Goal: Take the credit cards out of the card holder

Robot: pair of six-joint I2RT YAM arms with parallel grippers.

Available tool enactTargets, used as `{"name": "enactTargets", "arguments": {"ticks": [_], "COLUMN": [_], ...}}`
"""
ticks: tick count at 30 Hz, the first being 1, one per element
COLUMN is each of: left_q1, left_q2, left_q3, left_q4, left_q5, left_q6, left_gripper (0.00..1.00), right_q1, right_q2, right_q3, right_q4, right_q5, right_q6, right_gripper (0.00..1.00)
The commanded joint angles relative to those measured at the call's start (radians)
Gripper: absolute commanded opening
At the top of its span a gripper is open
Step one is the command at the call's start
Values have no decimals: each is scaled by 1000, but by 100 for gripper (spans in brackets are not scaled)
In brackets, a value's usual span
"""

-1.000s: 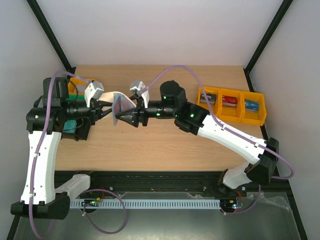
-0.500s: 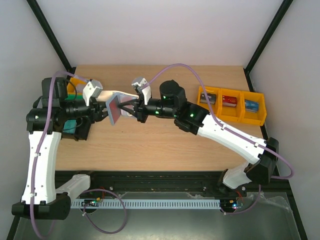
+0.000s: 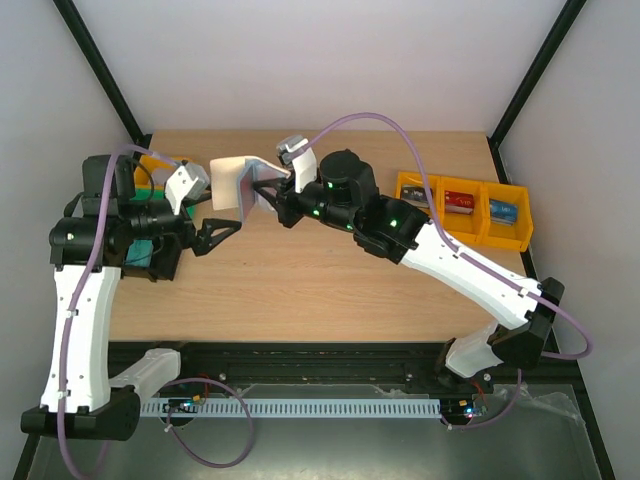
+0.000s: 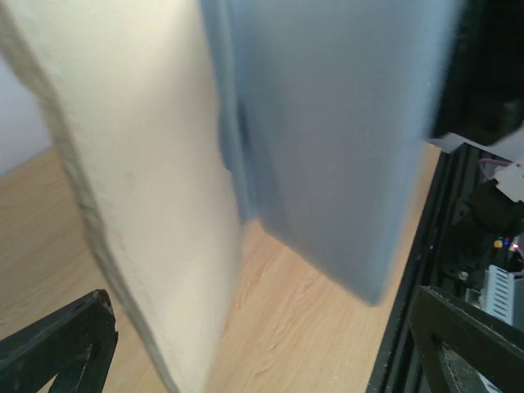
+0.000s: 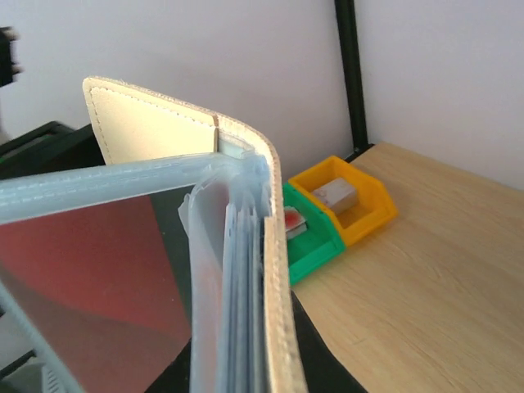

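Card holder (image 3: 232, 183): open, aloft at 11 o'clock of surface (image 3: 330, 290), pinched in closed right jaws; left jaws spread wide, empty, near its 6 o'clock; red card (image 5: 82, 278) still sleeved inside, none apparently out, removal all outstanding.
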Motion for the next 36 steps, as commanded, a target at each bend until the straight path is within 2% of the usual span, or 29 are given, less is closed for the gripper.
{"name": "enactTargets", "arguments": {"ticks": [1, 6, 10, 14, 19, 22, 26, 28, 29, 30, 31, 32, 33, 34, 36], "left_q1": [-3, -3, -4, -3, -4, -3, -3, -3, -2, 0, 1, 3, 4, 5, 5], "left_q2": [-11, 2, 16, 17, 7, 4, 5, 4, 4, 5, 7, 9, 10, 12, 16], "left_q3": [42, 18, 8, 4, -10, -2, 19, 39, 47, 52, 57, 61, 65, 72, 86], "left_q4": [-113, -23, 73, 99, 79, 27, -75, -121, -135, -144, -153, -162, -171, -181, -201], "left_q5": [107, 116, 52, -9, 9, 64, 174, 216, 232, 243, 250, 250, 247, 240, 228], "left_q6": [136, 32, -73, -97, -75, -15, 107, 157, 171, 181, 190, 200, 210, 220, 243], "left_gripper": [100, 100, 97, 85, 74, 61, 24, 9, 6, 7, 16, 30, 40, 44, 45], "right_q1": [3, 2, 2, 3, -2, -10, -24, -34, -37, -40, -42, -44, -45, -46, -55], "right_q2": [-4, -1, -7, -39, -75, -94, -110, -115, -118, -118, -120, -122, -125, -129, -142], "right_q3": [46, 65, 64, 49, 28, 13, 0, -20, -23, -26, -27, -30, -32, -35, -45], "right_q4": [-45, -73, -82, -93, -88, -70, -59, -57, -56, -56, -56, -57, -58, -60, -65], "right_q5": [89, 56, -41, -184, -305, -371, -417, -426, -434, -444, -455, -469, -479, -488, -509], "right_q6": [-19, -45, -89, -158, -204, -214, -216, -214, -213, -213, -214, -217, -221, -229, -249], "right_gripper": [2, 2, 2, 2, 2, 2, 2, 2, 2, 2, 2, 2, 2, 2, 2]}}
